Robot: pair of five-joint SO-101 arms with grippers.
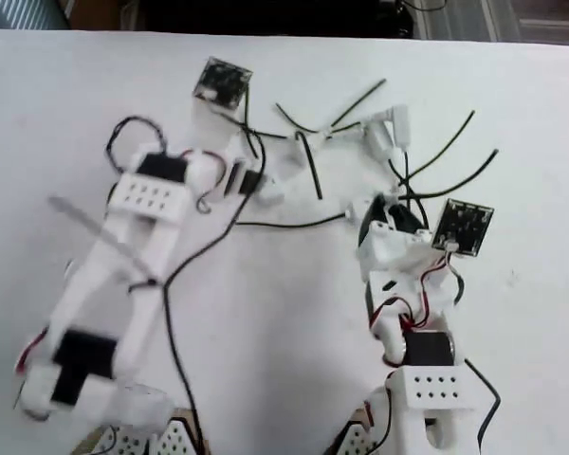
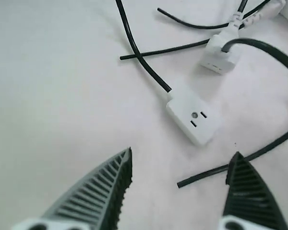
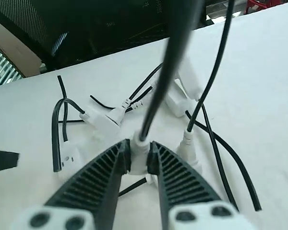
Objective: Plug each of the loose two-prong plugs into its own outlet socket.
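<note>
My left gripper [image 2: 180, 191] hangs open over the table, with a white outlet socket [image 2: 192, 115] on a black cord lying just beyond its fingertips. In the high view that socket [image 1: 269, 190] lies beside the left gripper [image 1: 239, 179]. A white two-prong plug [image 2: 218, 58] rests farther off. My right gripper [image 3: 139, 160] is shut on a white plug [image 3: 138, 154], whose black cord rises toward the camera. It sits at centre right in the high view [image 1: 387, 212]. Past the held plug lie another plug [image 3: 108, 122] and a socket [image 3: 69, 158].
Several loose black cords cross the white table [image 1: 294, 313] between the arms. A white cluster of plug and socket bodies [image 1: 384, 133] lies at the back. Two small black boards [image 1: 223, 82] [image 1: 465, 226] stand near the arms. Dark furniture stands beyond the table's far edge.
</note>
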